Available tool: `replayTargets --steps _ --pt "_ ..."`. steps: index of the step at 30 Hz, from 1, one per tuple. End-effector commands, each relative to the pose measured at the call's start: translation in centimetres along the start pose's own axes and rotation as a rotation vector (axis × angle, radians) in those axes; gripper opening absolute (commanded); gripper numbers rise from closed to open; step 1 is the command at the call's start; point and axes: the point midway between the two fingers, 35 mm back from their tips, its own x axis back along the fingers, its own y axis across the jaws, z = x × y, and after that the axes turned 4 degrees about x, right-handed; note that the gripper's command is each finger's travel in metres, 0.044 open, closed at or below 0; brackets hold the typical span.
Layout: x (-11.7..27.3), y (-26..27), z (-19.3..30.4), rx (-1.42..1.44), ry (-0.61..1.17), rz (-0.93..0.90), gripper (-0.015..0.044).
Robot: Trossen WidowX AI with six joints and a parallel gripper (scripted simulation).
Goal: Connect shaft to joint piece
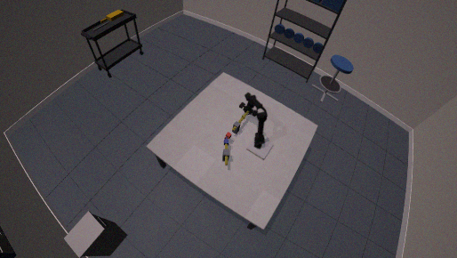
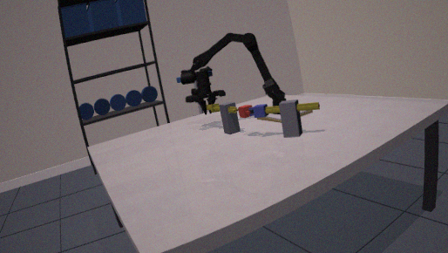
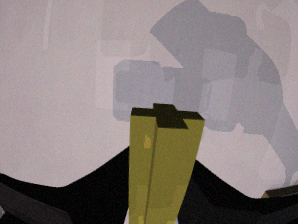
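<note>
Evidently, your gripper (image 1: 245, 110) (image 2: 207, 108) (image 3: 156, 151) is pinching the second shaft (image 1: 243, 117) (image 2: 213, 107) (image 3: 167, 165), its two dark fingers set on opposite sides of the yellow bar near the outer end. In the wrist view you can see the shaft's dark, notched end face projecting beyond the fingers, over the white table (image 1: 191, 133) (image 2: 196, 174) (image 3: 50, 100) and a broad grey shadow. Your arm (image 1: 260, 124) (image 2: 259, 58) arches up and back from the gripper to its base plate (image 1: 263, 154). Inward from your grip, the second shaft passes through its upright grey block (image 1: 236, 127) (image 2: 230, 119), with a short length showing on the far side. Between the two blocks, you have the red joint piece (image 1: 228, 134) (image 2: 245, 111), near the shaft's inner end but apart from it; the exact direction of its opening cannot be read. Adjoining the red piece is a blue part (image 1: 226, 141) (image 2: 261, 111), on the end of the first shaft (image 1: 226, 162) (image 2: 309, 105), which runs through the other grey block (image 1: 226, 154) (image 2: 291, 119). The two shafts lie at an angle in your top view. Beyond the table, you have a rack (image 1: 268, 42) (image 2: 78, 100) and a blue-topped stool (image 1: 341, 64).
</note>
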Motion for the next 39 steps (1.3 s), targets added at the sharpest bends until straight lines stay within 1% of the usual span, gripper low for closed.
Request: replayTargets --steps 1,39 --pt "0.0 0.0 0.0 -0.001 -0.001 -0.033 0.0067" --pt "-0.1 -0.1 -1.7 0.0 -0.022 -0.299 0.0067"
